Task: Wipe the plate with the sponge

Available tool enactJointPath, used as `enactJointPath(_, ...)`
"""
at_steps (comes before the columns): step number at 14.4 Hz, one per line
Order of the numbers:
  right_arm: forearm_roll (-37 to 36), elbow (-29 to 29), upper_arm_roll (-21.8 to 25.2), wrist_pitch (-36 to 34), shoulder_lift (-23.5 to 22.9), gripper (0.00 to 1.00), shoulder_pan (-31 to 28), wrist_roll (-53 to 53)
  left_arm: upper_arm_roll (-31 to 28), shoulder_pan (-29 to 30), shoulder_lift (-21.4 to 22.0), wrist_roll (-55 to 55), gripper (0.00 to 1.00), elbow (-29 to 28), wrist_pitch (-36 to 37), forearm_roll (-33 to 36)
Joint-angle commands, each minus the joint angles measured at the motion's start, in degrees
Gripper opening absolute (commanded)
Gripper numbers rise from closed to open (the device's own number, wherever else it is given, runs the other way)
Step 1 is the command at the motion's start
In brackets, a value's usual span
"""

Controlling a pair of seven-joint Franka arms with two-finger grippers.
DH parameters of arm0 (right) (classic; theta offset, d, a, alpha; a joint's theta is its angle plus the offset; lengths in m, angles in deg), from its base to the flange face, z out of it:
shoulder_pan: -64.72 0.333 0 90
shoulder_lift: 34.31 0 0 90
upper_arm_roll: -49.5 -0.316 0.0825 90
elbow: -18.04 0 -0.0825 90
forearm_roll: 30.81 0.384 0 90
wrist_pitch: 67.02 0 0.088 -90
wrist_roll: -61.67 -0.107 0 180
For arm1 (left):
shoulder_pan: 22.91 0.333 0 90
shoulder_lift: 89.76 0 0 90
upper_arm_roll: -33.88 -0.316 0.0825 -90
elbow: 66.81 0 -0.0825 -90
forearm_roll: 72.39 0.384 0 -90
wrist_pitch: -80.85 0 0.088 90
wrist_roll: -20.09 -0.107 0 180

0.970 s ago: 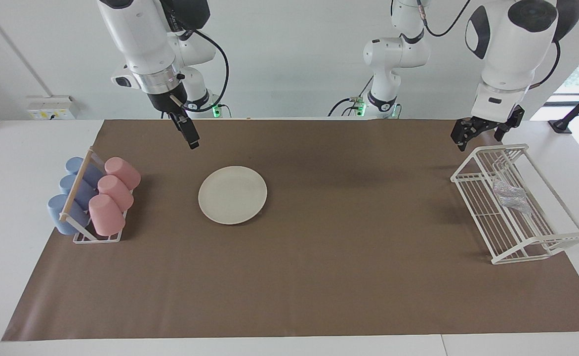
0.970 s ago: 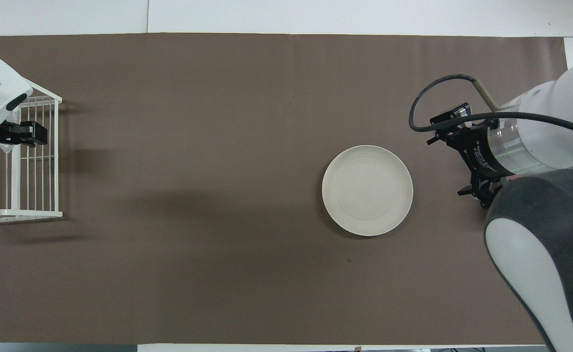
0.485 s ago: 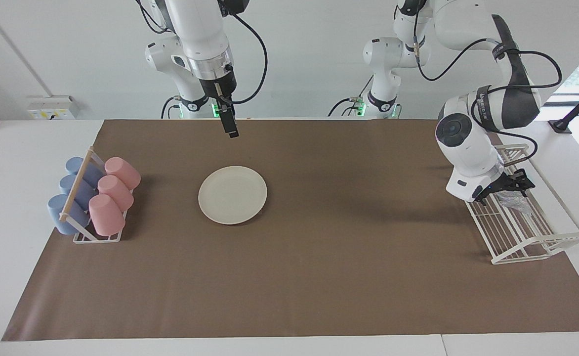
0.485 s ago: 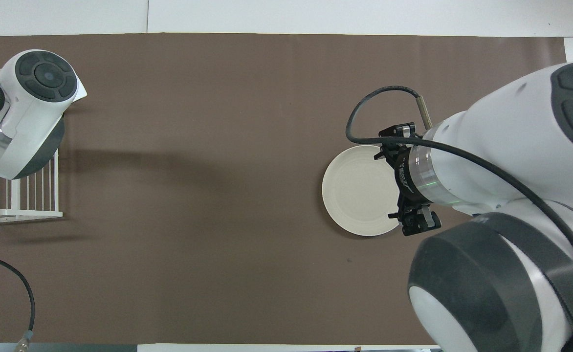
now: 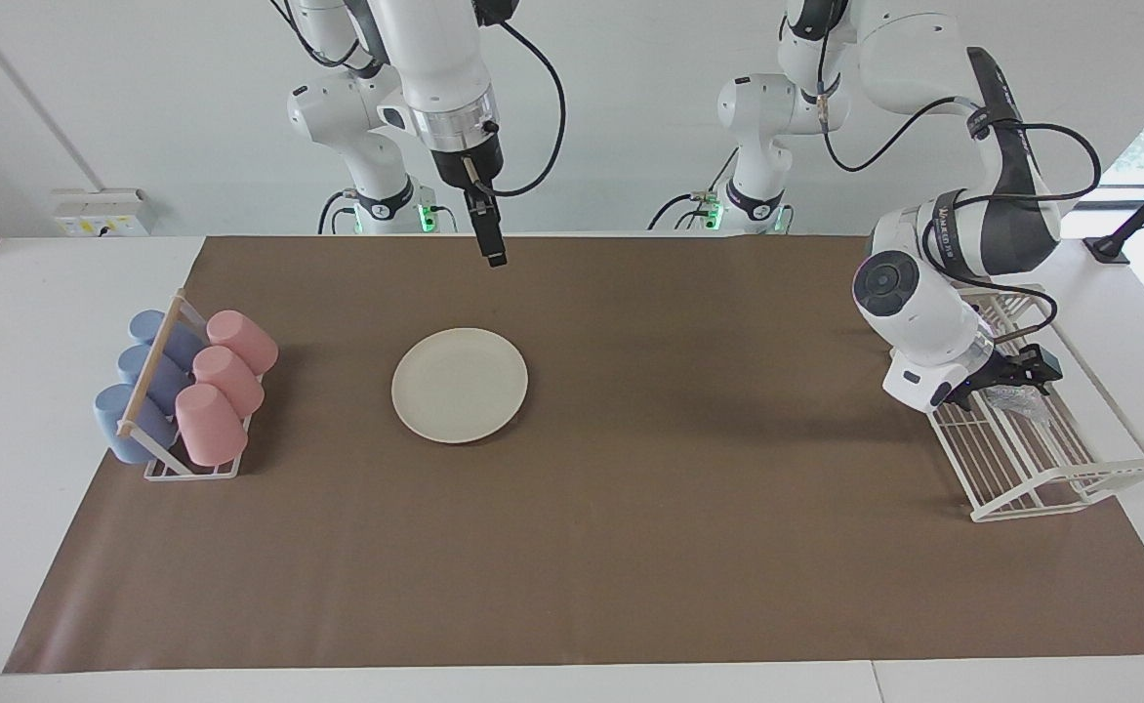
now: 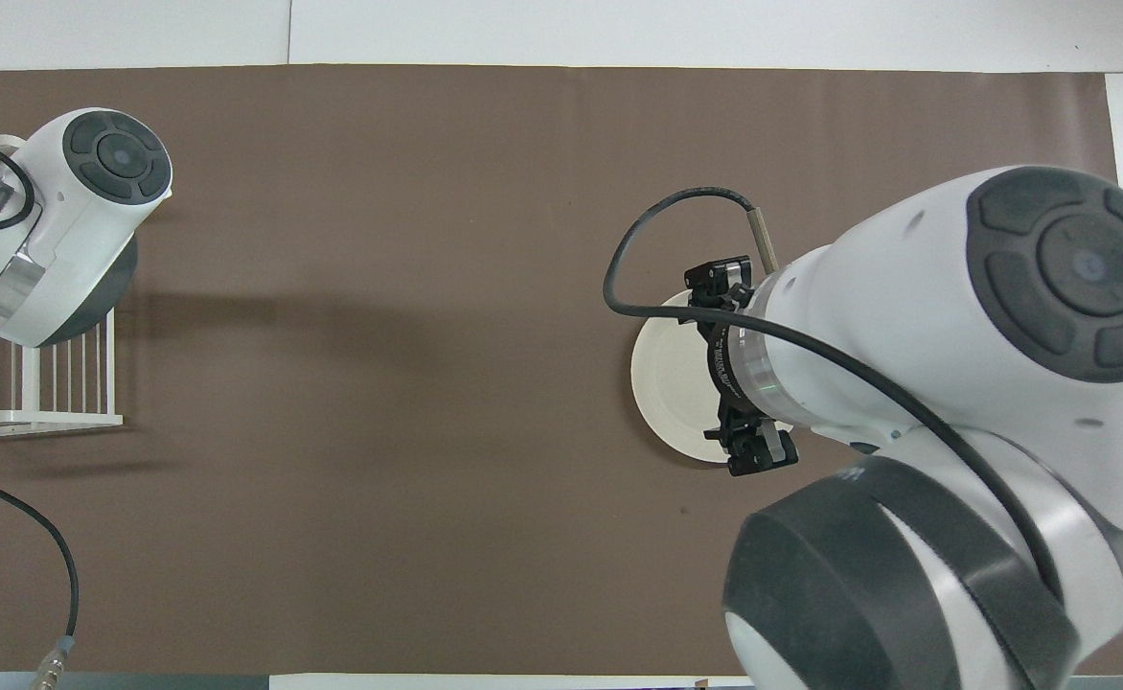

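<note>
Reaching into the white wire rack (image 5: 1070, 469) at my left arm's end of the brown-covered surface (image 5: 689, 547), my left claw (image 5: 1019, 376) sits low with its jaws spread and empty, right at the small silvery-grey glittery sponge (image 5: 1019, 398) lying on the rack's wires. From the facing view the sponge shows just under and beside my fingertips; I cannot tell whether they touch it. That is what the next move turns on: the pad lies down from the claw, inside the rack's rails, so I judge the close has to happen there without catching a wire. My left arm is plainly the nearer one to it.

The round, shallow cream-white plate (image 5: 460, 384) lies flat on the surface, well apart from the rack, toward my right arm's end, near the rack of pink and blue cups (image 5: 186, 391). My right claw (image 5: 496, 256) hangs high over the surface, on the robots' side of the plate, released and holding nothing, waiting
</note>
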Motion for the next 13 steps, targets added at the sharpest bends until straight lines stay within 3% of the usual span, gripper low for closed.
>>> enactJointPath(1, 0.6, 0.6, -0.4, 0.64, 0.3, 1.0, -0.6, -0.5, 0.16, 0.16, 1.18, 3.09, 0.98, -1.83, 1.66, 0.98)
enactJointPath(3, 0.6, 0.42, -0.4, -0.32, 0.3, 1.0, -0.68, -0.85, 0.16, 0.16, 1.18, 4.06, 0.61, -1.83, 1.66, 0.89)
enactJointPath(5, 0.51, 0.51, -0.4, -0.25, 0.3, 1.0, -1.29, -0.42, 0.16, 0.16, 1.09, 4.06, 0.08, -1.48, 1.58, 0.89)
enactJointPath(6, 0.42, 0.6, -0.31, 0.45, 0.21, 1.0, -1.82, 0.19, 0.16, 0.07, 1.0, 4.06, 0.0, -1.22, 1.66, 0.89)
enactJointPath(9, 0.42, -0.1, -0.31, 1.77, 0.21, 1.0, -2.27, 2.23, 0.16, -0.19, 0.83, 3.97, 0.0, -0.78, 1.58, 0.98)
enactJointPath(12, -0.19, -0.72, -0.49, 3.63, -0.23, 1.0, -1.48, -3.84, 0.16, -0.54, 0.56, 3.62, 0.0, 1.67, 3.67, 0.98)
enactJointPath(13, -0.45, -3.33, -0.49, 2.49, -1.54, 1.0, -1.47, -3.93, 0.33, -0.63, 0.56, 3.27, 0.0, 2.9, 4.82, 0.72)
